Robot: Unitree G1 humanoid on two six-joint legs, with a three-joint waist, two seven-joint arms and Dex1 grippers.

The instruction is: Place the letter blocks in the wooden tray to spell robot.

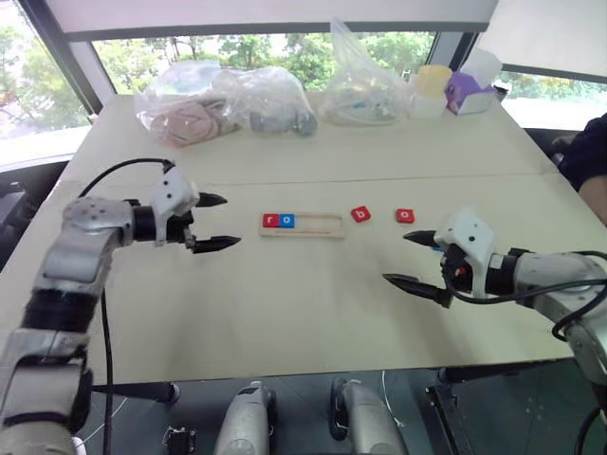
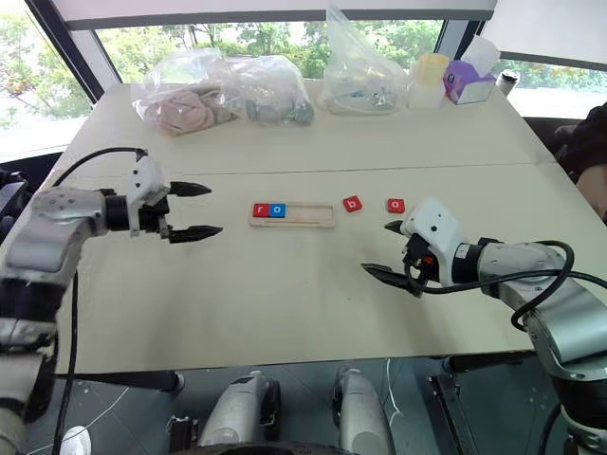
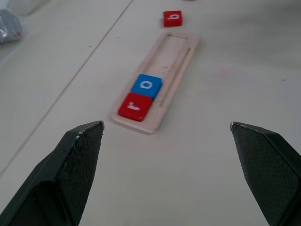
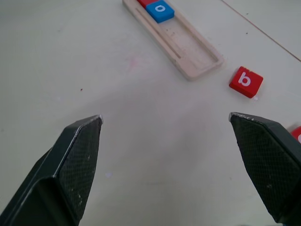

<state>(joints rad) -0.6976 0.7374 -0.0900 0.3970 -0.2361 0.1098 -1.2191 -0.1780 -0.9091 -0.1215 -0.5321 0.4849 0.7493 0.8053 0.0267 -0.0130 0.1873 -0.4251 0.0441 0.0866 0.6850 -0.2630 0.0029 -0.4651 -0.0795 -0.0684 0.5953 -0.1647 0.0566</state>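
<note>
Both grippers hover wide open and empty, the right gripper (image 1: pixel 414 258) nearest, the left gripper (image 1: pixel 214 223) left of the wooden tray (image 1: pixel 322 226). Its left end holds r (image 1: pixel 270 221) and o (image 1: pixel 287 221). Right of it lie the b block (image 1: pixel 360 214) and another red block (image 1: pixel 405 215), likely light, rigid, smooth; pinch opposite edges.

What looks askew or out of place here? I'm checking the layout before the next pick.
The red b block lies turned at an angle just off the wooden tray. Nothing is spilled or damaged; r and o sit squarely inside.

Red r tile (image 3: pixel 135 106), blue o tile (image 3: pixel 146 85), light-wood tray (image 3: pixel 176 61).
</note>
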